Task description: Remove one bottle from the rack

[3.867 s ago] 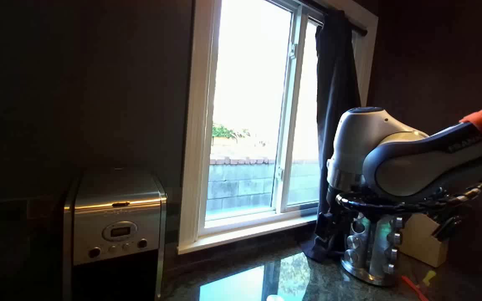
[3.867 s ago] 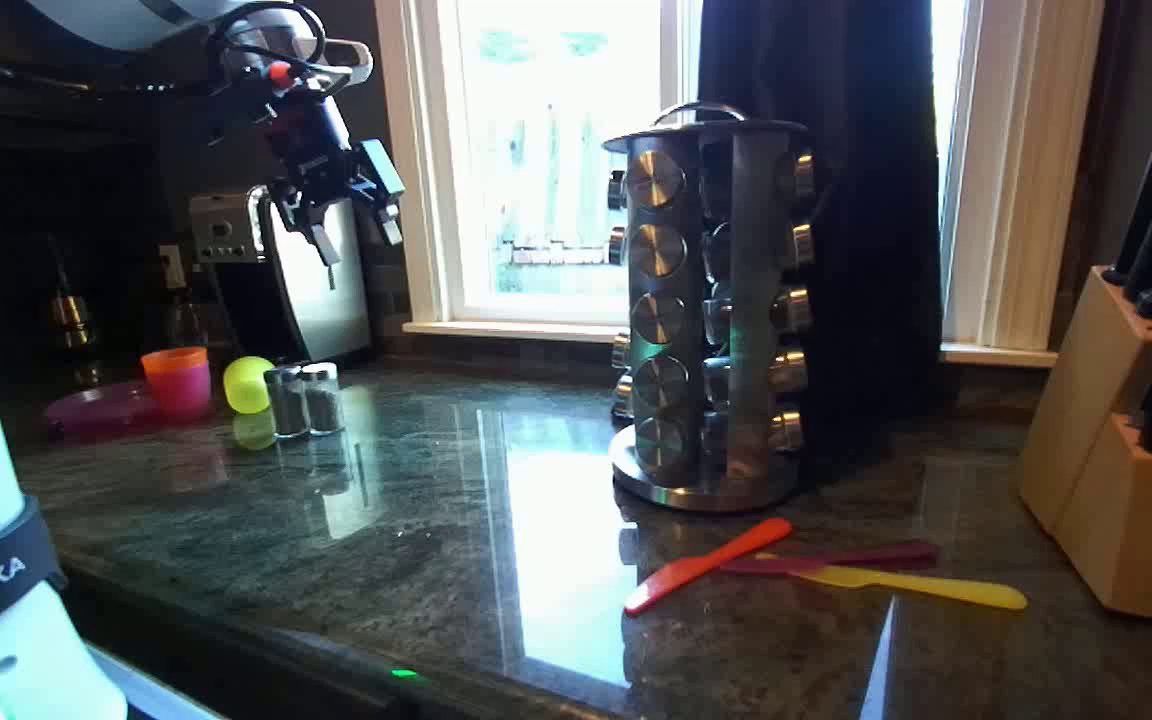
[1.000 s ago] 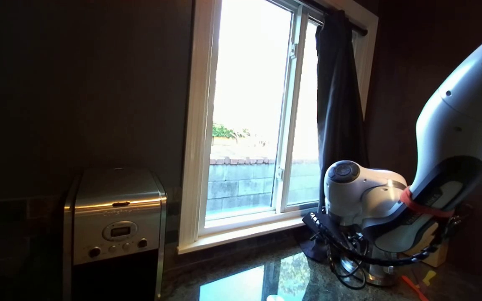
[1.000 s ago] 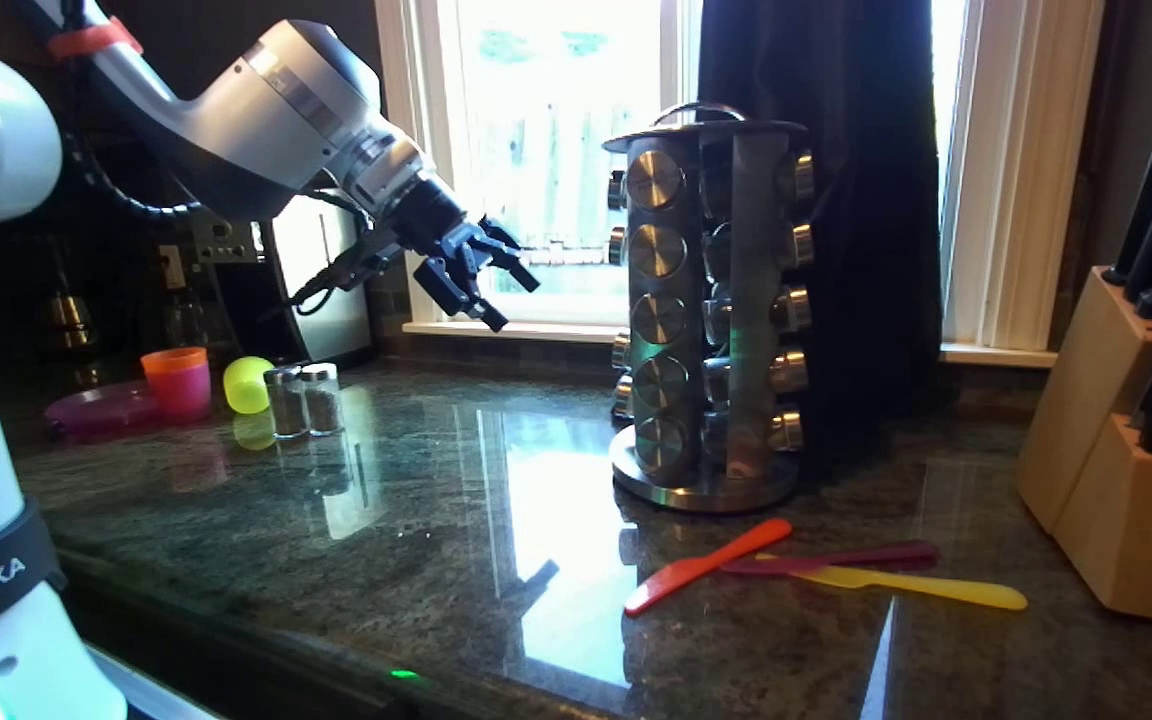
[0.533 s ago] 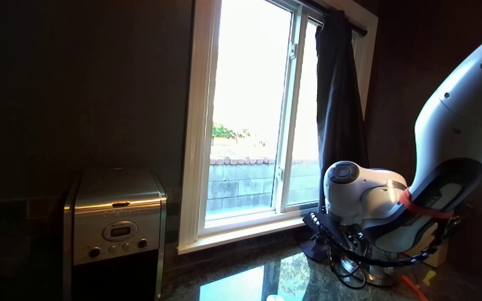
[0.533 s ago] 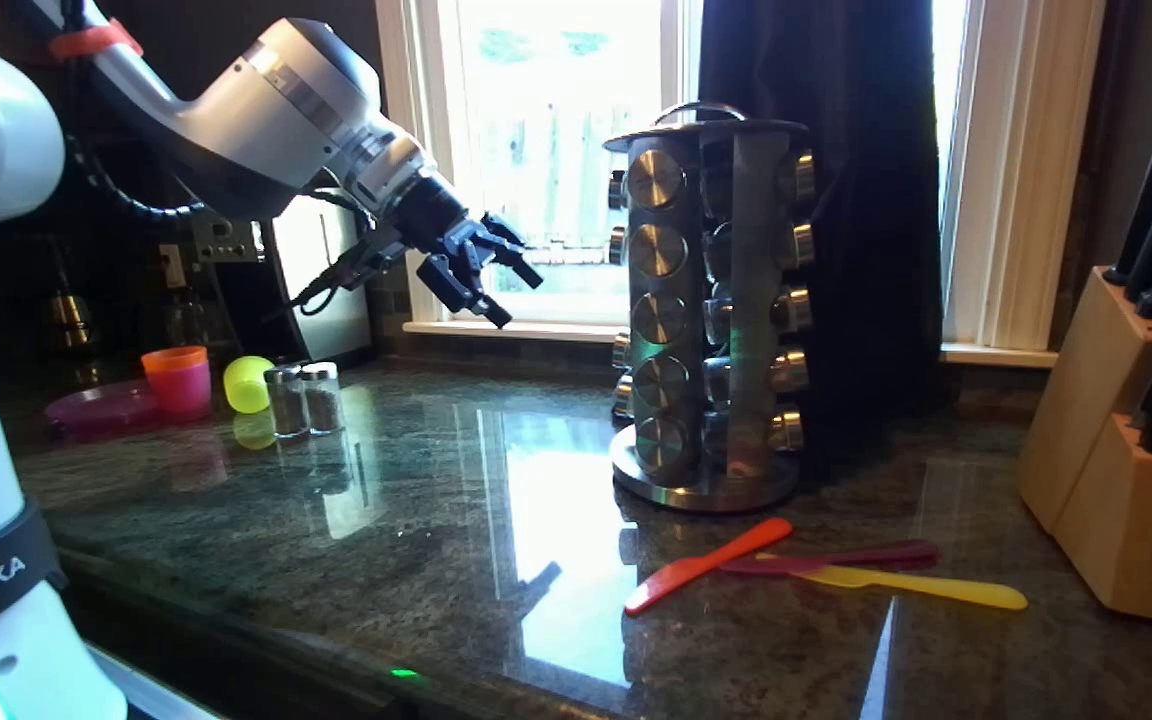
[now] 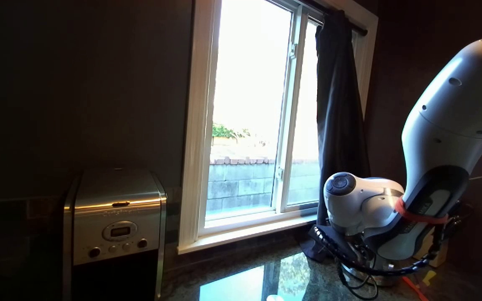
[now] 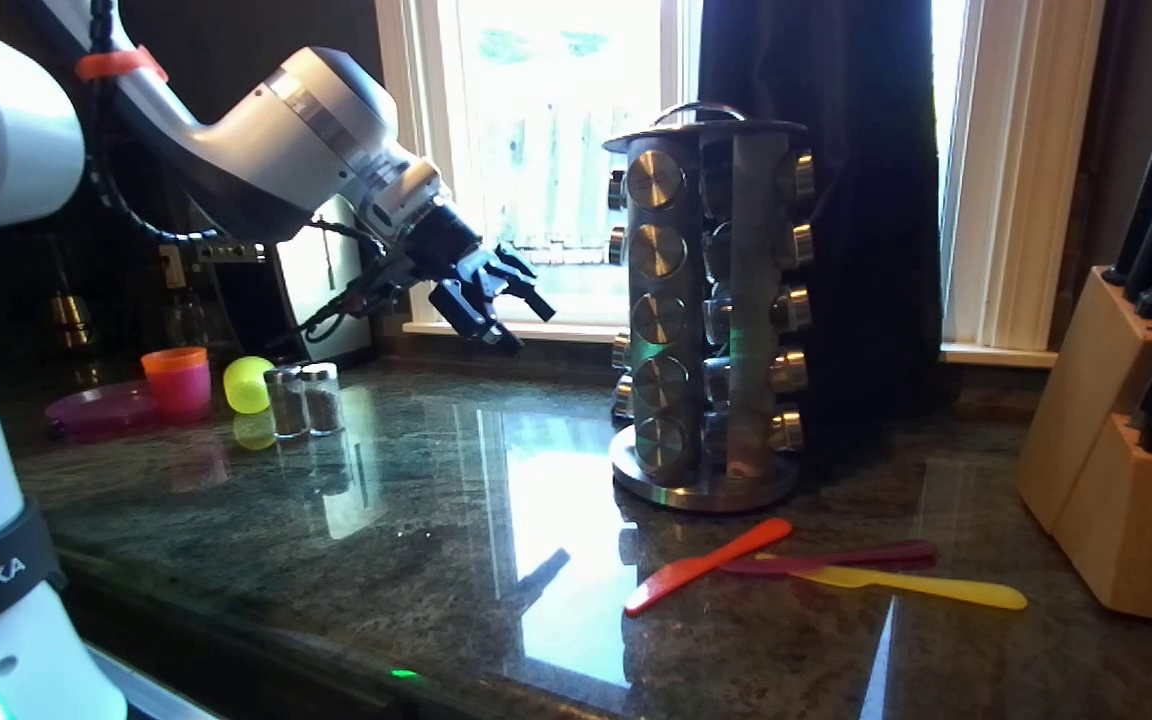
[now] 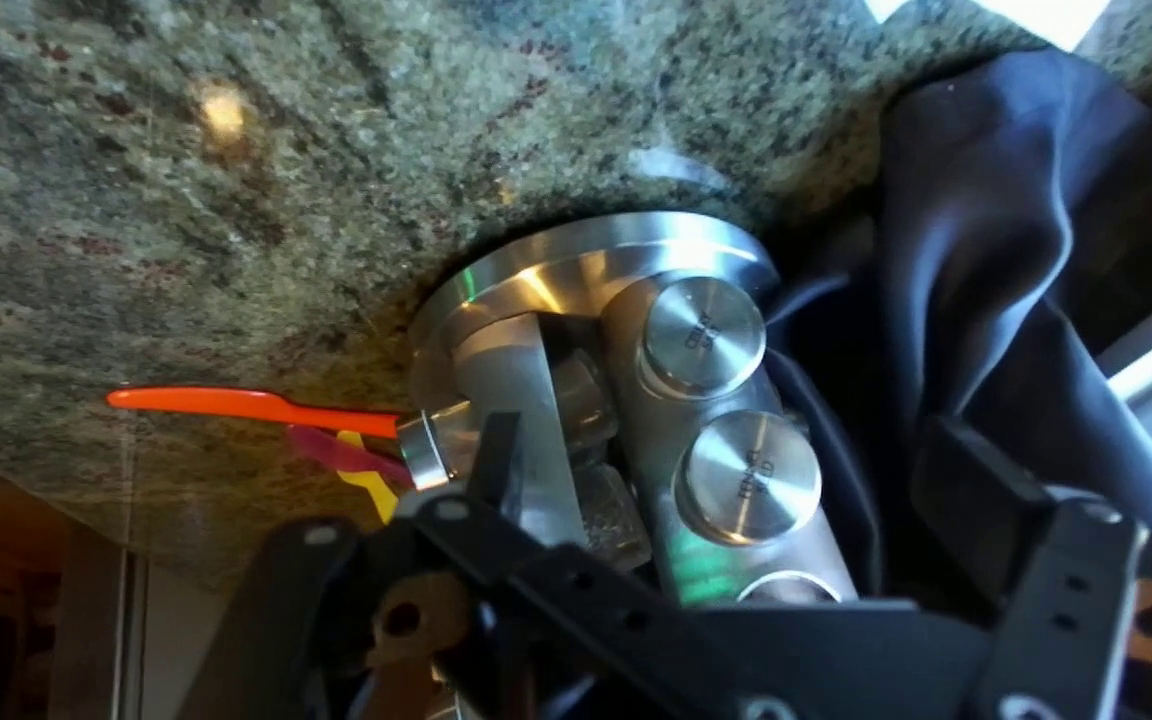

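Short of the rack (image 8: 758,310), our empty hand (image 8: 526,325) gapes; should we pull a bottle (image 9: 752,476) askew, it may jam or slip.

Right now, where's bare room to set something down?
Widest: the counter between the glass shakers and the rack. Smaller: between rack and knife block, behind the plastic knives. Crowded: around the shakers, beside the plate and pink cup; also behind the rack, at the curtain.
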Motion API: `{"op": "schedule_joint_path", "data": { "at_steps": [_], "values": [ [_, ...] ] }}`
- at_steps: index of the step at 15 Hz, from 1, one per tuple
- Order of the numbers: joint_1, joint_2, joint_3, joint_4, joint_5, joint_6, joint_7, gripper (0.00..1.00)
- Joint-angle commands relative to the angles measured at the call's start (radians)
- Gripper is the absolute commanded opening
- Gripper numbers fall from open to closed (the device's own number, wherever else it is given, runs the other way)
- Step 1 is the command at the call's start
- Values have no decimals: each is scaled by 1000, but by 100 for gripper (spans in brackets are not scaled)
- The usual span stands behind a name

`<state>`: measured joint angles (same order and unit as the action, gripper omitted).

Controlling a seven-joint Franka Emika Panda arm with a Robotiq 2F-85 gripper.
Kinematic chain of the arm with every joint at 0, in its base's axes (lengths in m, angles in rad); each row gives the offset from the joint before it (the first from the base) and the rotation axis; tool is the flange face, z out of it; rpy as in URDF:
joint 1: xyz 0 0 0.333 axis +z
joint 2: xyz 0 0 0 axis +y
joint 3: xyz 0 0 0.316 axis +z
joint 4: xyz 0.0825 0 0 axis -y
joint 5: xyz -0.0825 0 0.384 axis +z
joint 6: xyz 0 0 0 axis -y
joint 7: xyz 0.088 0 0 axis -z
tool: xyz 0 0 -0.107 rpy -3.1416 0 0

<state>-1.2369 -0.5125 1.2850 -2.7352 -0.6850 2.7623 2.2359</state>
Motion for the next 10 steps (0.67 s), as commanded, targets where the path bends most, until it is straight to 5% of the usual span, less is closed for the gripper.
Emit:
{"op": "schedule_joint_path", "data": {
  "at_steps": [1,10],
  "values": [
    [-130,4,128,21,-30,-11,21,100],
    [-498,9,422,149,-45,10,-169,100]
  ]
}}
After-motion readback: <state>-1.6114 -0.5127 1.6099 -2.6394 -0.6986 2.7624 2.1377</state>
